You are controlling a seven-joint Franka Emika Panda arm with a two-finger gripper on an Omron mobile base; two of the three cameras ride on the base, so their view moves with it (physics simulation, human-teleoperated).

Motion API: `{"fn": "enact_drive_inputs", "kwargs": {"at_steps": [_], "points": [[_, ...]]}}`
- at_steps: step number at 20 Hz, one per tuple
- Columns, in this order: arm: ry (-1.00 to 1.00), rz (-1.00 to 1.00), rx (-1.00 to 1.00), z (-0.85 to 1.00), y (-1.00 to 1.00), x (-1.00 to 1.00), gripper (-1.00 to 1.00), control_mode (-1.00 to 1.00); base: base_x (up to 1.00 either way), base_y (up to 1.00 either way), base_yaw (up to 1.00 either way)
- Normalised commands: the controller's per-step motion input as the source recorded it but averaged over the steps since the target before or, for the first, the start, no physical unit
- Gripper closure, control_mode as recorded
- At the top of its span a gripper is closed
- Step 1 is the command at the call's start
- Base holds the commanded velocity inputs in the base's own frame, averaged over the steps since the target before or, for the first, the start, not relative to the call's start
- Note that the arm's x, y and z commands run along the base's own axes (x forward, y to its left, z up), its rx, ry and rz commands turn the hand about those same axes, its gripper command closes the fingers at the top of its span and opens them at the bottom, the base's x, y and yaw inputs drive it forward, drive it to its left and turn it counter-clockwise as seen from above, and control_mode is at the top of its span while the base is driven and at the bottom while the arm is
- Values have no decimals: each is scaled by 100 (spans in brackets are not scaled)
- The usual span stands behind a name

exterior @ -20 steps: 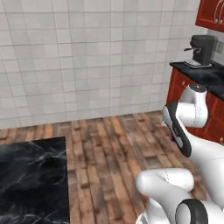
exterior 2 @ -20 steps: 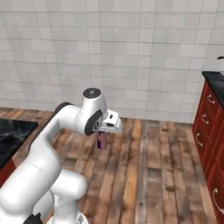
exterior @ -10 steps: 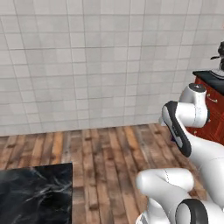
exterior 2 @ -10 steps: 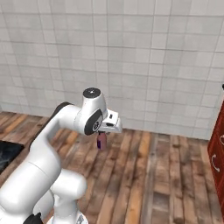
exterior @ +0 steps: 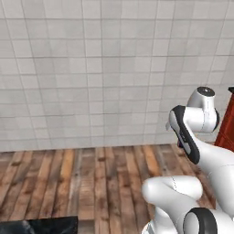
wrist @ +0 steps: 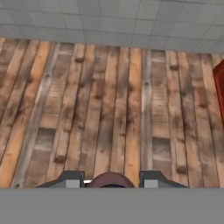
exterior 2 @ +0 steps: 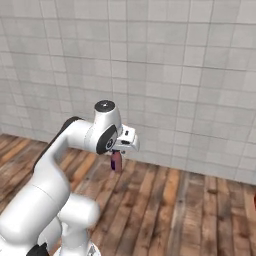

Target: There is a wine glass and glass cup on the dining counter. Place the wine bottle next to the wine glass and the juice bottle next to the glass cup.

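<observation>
right base view: gripper (exterior 2: 117,159) clamps juice bottle (exterior 2: 116,162) over wood floor (exterior 2: 165,210).

A wall of pale grey square tiles (exterior: 91,68) runs across the back. Below it lies a wood plank floor (wrist: 109,100) in mixed brown and orange tones. A red cabinet edge (exterior: 227,125) stands at the right.

Bottle up in the gripper, over the floor.
The juice bottle (exterior 2: 116,161) hangs between the gripper (exterior 2: 118,159) fingers, above floorboards (exterior 2: 165,210), tiled wall (exterior 2: 150,75) behind.

Purplish-pink juice bottle (exterior 2: 116,161); brown plank floor (wrist: 109,100); pale grey tiled wall (exterior: 100,68).
</observation>
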Motion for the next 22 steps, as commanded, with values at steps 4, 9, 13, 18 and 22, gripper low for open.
{"fn": "enact_drive_inputs", "kwargs": {"at_steps": [4,9,13,18,22], "points": [[0,0,0,0,0,0,100,100,85,-22,19],[0,0,0,0,0,0,100,100,81,-16,26],[0,0,0,0,0,0,100,100,70,-7,44],[0,0,0,0,0,0,100,100,50,0,71],[0,0,0,0,0,0,100,100,46,0,75]]}}
